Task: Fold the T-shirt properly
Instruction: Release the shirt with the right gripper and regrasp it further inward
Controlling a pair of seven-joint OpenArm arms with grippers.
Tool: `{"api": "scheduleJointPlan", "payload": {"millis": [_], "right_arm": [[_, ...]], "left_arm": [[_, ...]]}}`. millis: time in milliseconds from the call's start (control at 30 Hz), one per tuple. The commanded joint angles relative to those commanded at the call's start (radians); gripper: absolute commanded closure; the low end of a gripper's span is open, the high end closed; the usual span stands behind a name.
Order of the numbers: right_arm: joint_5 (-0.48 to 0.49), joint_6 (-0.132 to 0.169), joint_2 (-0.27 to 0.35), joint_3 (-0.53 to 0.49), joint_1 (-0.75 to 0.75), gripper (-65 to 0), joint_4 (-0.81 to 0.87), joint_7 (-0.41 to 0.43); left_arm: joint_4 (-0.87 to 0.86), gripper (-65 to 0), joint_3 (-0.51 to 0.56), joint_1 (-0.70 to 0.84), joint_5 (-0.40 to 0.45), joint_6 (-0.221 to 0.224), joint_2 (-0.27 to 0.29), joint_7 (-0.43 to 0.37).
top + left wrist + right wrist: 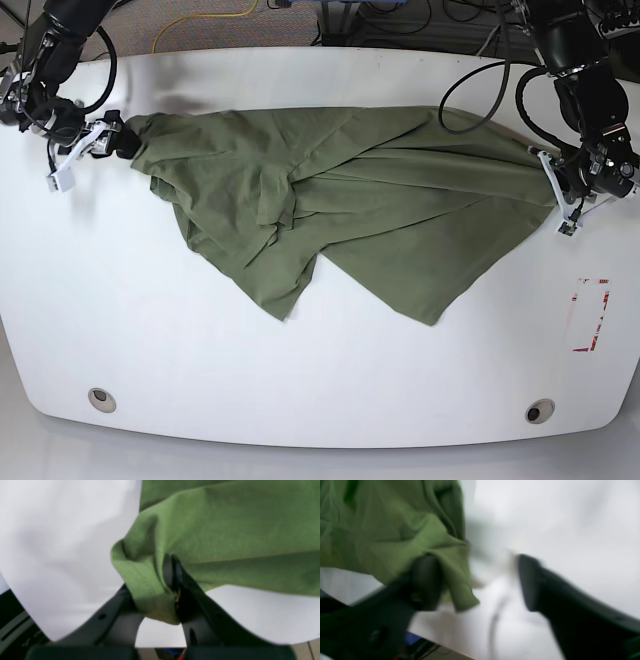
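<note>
The shirt [380, 200] lies rumpled on the counter [180, 340]. At its one end, the left pincer [172, 590] clamps its cloth; at the other, the right pincer [480, 580] stands apart.

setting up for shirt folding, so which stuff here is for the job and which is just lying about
For the job:
- olive-green T-shirt
- left tool, shut on the shirt
- right tool, open beside the fabric

Just there:
- yellow cable
- black cables
</note>
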Motion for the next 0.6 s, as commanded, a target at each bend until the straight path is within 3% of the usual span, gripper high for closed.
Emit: {"api": "scheduleJointPlan", "payload": {"millis": [267, 600], "right_arm": [[-0.014, 0.000, -0.080, -0.028, 0.097, -55.3, 0.029, -0.044], [-0.187, 0.000, -0.109, -0.193, 0.133, -55.3, 0.035, 0.006]], "left_arm": [[0.000, 0.0, 0.034, 0.000, 0.000, 0.000, 0.002, 0.000], [0.005, 0.0, 0.051, 0.000, 0.000, 0.000, 0.002, 0.000]]}}
